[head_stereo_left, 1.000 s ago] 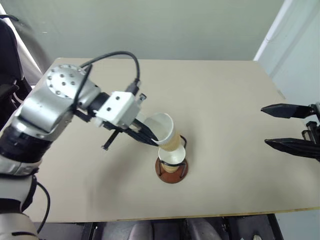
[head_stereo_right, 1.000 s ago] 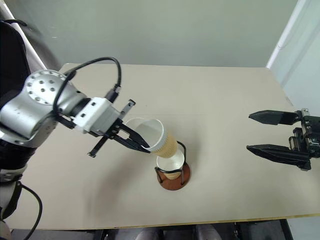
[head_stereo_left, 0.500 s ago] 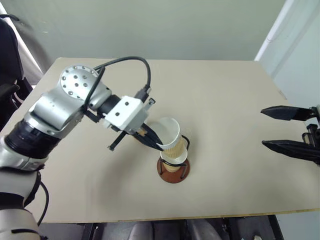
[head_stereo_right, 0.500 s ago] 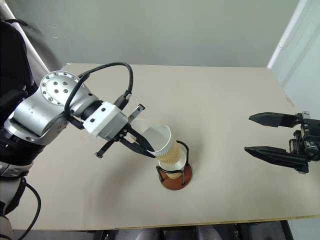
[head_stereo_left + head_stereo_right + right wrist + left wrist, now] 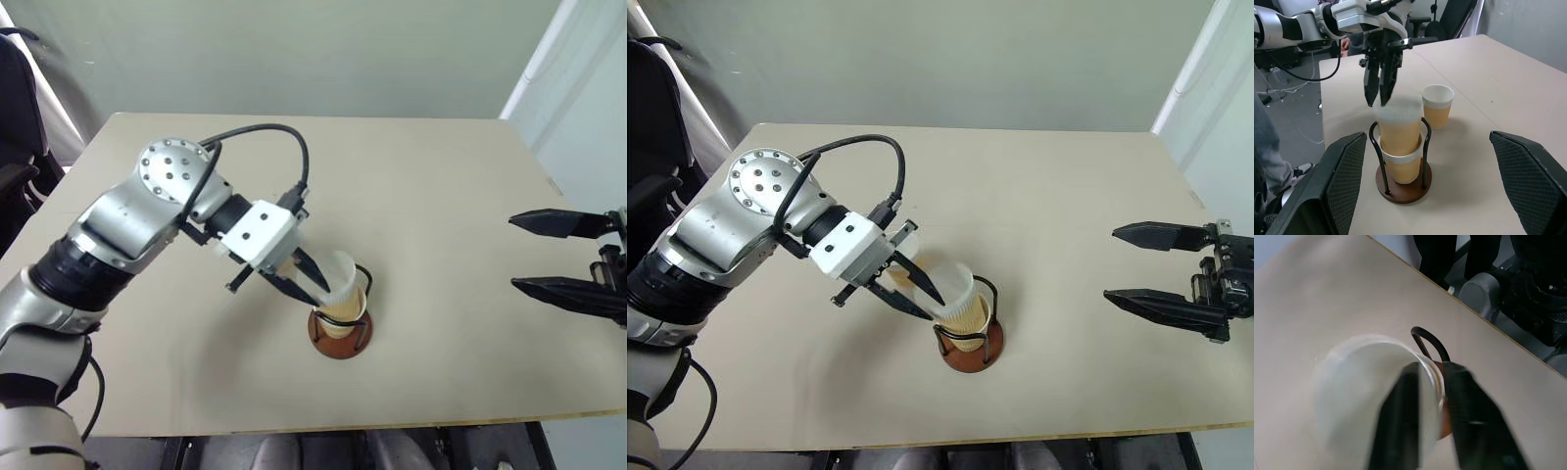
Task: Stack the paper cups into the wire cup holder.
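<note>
Left gripper (image 5: 927, 298) straddles the top cup's (image 5: 1397, 128) rim in the wire cup holder (image 5: 1403, 185) — grip seemingly loosening; right gripper (image 5: 560, 257) open by the table (image 5: 470, 186) edge.

A tan table (image 5: 1068, 225) carries a wire holder (image 5: 967, 345) on a reddish-brown disc base, standing near the front edge, about midway along it. 2 black wire loops rise from the base around a paper cup (image 5: 960, 299) with a white rim and tan wall, sitting upright inside them. The left gripper (image 5: 926, 300) reaches down from the left side, 1 black finger inside the cup's mouth and 1 outside its wall, slightly parted. The right gripper (image 5: 1146, 266) hovers off the right edge, well apart from the holder, its 2 fingers spread wide with nothing between them.
</note>
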{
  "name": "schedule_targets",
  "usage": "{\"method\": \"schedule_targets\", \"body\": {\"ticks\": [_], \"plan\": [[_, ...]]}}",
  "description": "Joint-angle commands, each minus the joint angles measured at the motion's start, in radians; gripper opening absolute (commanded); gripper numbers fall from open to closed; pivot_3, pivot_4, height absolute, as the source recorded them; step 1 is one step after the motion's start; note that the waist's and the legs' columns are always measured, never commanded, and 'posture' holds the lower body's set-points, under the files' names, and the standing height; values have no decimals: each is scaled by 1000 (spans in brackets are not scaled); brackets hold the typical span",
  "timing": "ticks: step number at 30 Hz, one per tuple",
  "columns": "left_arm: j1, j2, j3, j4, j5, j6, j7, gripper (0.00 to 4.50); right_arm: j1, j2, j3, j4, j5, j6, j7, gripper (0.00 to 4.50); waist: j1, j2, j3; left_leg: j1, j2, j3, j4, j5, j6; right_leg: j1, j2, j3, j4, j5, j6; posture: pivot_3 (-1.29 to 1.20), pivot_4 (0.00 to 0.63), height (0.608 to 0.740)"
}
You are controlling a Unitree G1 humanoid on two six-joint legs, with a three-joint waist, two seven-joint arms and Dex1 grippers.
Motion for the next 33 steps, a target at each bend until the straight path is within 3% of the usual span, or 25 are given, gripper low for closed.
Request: {"method": "schedule_targets", "body": {"ticks": [1,7,11,17,30,33], "plan": [[-6,0,9,0,3,-8,-34,2377,3,0,-39,-17,4,-20,-8,4085,0,0,0,0,0,0,0,0,0,0,0,0,0,0,0,0,150,740],[-19,-78,103,89,71,8,11,4453,-2,-6,-26,-5,-5,-34,-1,4085,3,0,0,0,0,0,0,0,0,0,0,0,0,0,0,0,150,740],[-18,-23,242,252,127,62,41,4453,-9,-19,-27,11,-4,-38,28,4085,-2,0,0,1,0,0,1,0,0,1,0,0,0,0,1,0,150,740],[107,49,296,337,286,-6,29,4453,-10,-19,0,36,-43,-57,46,4085,-8,2,-1,4,-2,-4,-1,-2,0,1,1,5,0,-2,3,0,150,740],[153,-91,273,414,488,-90,51,4453,-40,-21,40,55,-71,-77,58,4085,12,0,0,1,-2,-3,2,-5,1,0,0,6,0,-2,4,0,150,740],[166,-111,255,438,526,-120,40,3841,-38,-27,25,49,-64,-67,55,4085,10,0,0,1,-2,-3,2,-5,1,0,0,6,0,-2,4,0,150,740]]}}
